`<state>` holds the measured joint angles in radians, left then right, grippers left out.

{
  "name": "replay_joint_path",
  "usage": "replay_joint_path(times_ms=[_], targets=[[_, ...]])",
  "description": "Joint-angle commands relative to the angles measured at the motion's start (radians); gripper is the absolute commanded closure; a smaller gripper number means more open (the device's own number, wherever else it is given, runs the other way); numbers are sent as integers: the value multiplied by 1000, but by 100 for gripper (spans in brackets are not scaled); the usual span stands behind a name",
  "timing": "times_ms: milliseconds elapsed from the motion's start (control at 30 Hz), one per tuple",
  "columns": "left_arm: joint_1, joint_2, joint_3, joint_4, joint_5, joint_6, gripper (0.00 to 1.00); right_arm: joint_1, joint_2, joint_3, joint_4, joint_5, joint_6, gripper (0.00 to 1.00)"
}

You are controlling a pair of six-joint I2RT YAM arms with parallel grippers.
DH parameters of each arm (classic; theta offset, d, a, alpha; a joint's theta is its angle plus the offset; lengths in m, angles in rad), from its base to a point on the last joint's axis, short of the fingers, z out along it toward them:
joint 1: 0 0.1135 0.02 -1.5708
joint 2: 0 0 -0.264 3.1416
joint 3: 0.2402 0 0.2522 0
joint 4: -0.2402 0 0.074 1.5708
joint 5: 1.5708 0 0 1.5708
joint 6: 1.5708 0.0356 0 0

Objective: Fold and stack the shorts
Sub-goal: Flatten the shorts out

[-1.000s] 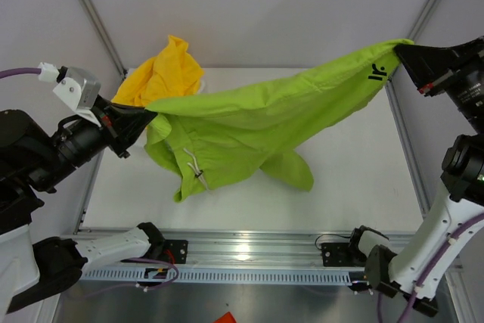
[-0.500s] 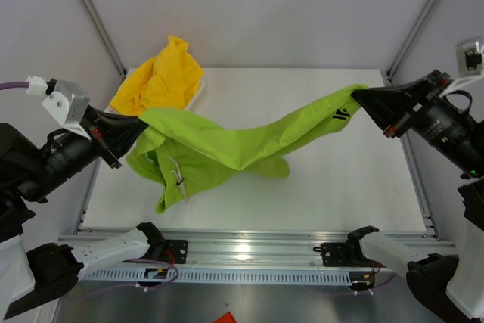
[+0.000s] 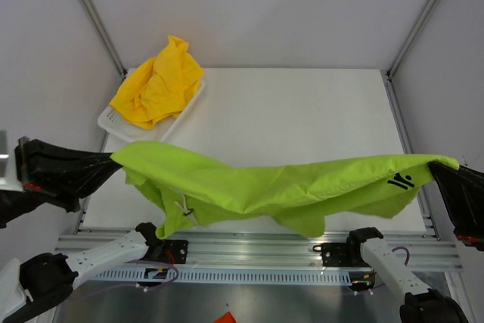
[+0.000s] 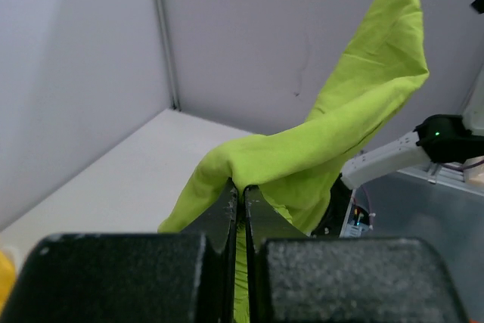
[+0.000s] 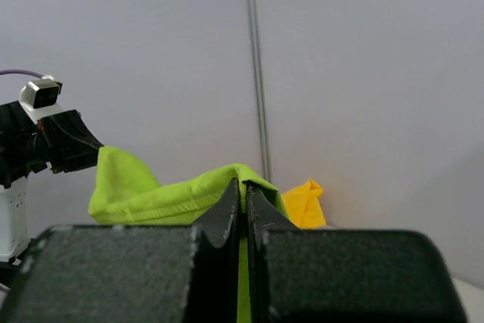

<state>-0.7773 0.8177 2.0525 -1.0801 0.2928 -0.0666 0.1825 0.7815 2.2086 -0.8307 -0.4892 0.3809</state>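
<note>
**Top view.** Over the last second both arms have drawn back toward the near edge and apart. The lime green fabric shorts with the dark logo (image 3: 265, 191), earlier a sagging bundle over the middle of the white desk (image 3: 302, 111), now hang as a long, taut band. They run from the left gripper (image 3: 112, 160) to the right gripper (image 3: 440, 166). This looks like the spreading-out before the first fold – nothing is laid flat yet. The lower hem dangles at the desk's near edge, over the metal rail (image 3: 249, 251). Open room lies on the far side. The crumpled bright yellow shorts (image 3: 159, 81) sit in the white mesh plastic basket (image 3: 106, 120) at the far left.

**Left wrist.** The left gripper (image 4: 242, 194) is clenched on a green corner, and the cloth (image 4: 333, 134) climbs away rightward.

**Right wrist.** The right gripper (image 5: 242, 187) is pinched tight on the other end – green fabric (image 5: 151, 194) leading off left, yellow (image 5: 302, 202) beyond.
</note>
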Motion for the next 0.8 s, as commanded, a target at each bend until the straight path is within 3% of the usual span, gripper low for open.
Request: replay_joint_path(times_ms=[0,200,333,433,600,700,733,767], targets=[[7,-9,70,88,108,-32,100,-5,30,23,45,-17,67,100],[6,95,2,105,0,-18,100,14,150,57,-21,153,21,100],[7,193,-96,150,-60,-33,100,66,214,-119,14,305,-17,100],[54,235,-230,235,-45,-48,100,72,216,-343,102,362,-16,100],[295,279,-572,487,230,-136,100,-32,208,-633,226,293,29,100],[378,345,-710,586,264,-150,100,-225,242,-786,336,92,105,100],[406,416,-739,627,282,-191,100,-329,299,-869,414,1,151,100],[429,479,-735,650,287,-231,100,-353,344,-894,436,-14,191,100]])
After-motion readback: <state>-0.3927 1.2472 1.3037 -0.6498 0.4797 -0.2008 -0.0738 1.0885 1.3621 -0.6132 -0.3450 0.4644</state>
